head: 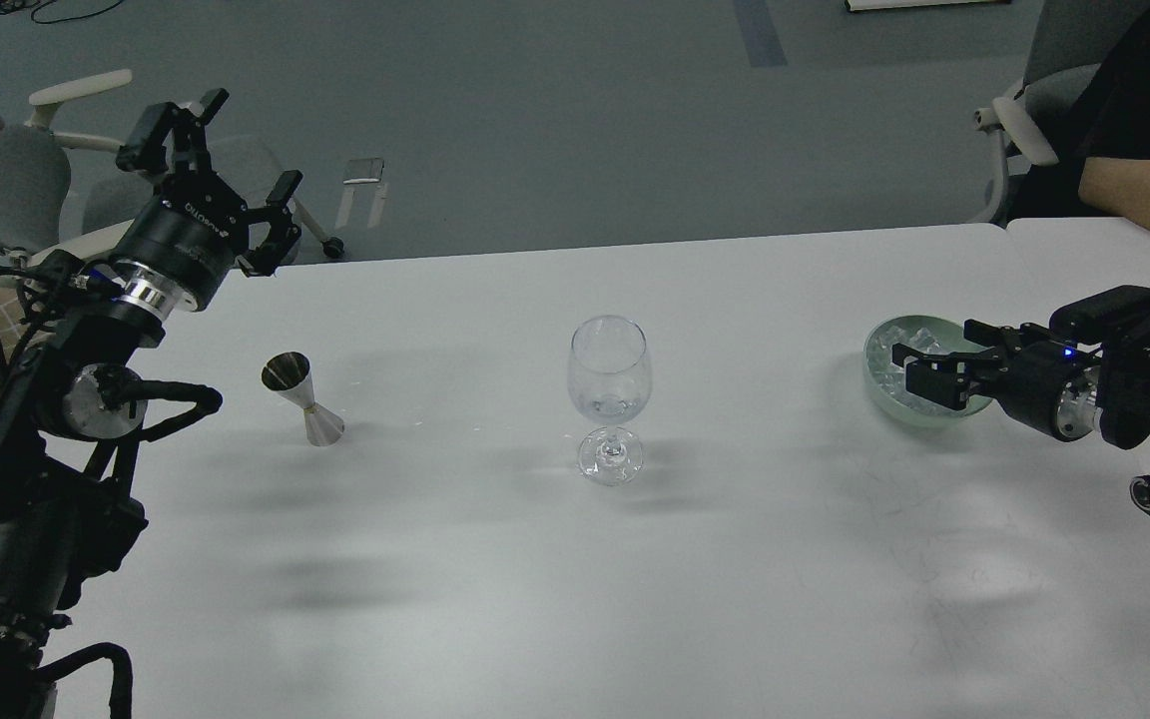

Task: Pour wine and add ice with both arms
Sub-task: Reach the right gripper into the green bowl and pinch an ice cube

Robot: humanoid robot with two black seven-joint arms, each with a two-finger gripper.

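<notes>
At the far left, the left hand [211, 175] is raised above the bench's [575, 599] far-left corner with its fingers spread wide and nothing between them; it is well apart from everything on the bench. Near and slightly right of it stands a small steel jigger [301, 398], upright on its narrower cone, and whether it holds any wine cannot be told. The risk here is that a descending arm, with its looped cables, clips this light, narrow-waisted measure and tips it, spilling whatever is inside. In the middle the wine glass [610, 399] stands upright, seemingly with only a trace of clear liquid low in the bowl; it is tall on a thin stem, so a sideways nudge from either arm, or a pour aimed off its rim, could topple it or wet the bench. To the right, the pale green bowl [879, 384] holds the ice [909, 335], and the right hand [909, 371] reaches over it, fingers apart, apparently gripping nothing, though the dark view leaves that uncertain. The cubes look small and slick, so one could slip from the grip and fall on the way to the glass, or pressing down could slide the bowl. A person's forearm [1149, 205] rests at the far right.
</notes>
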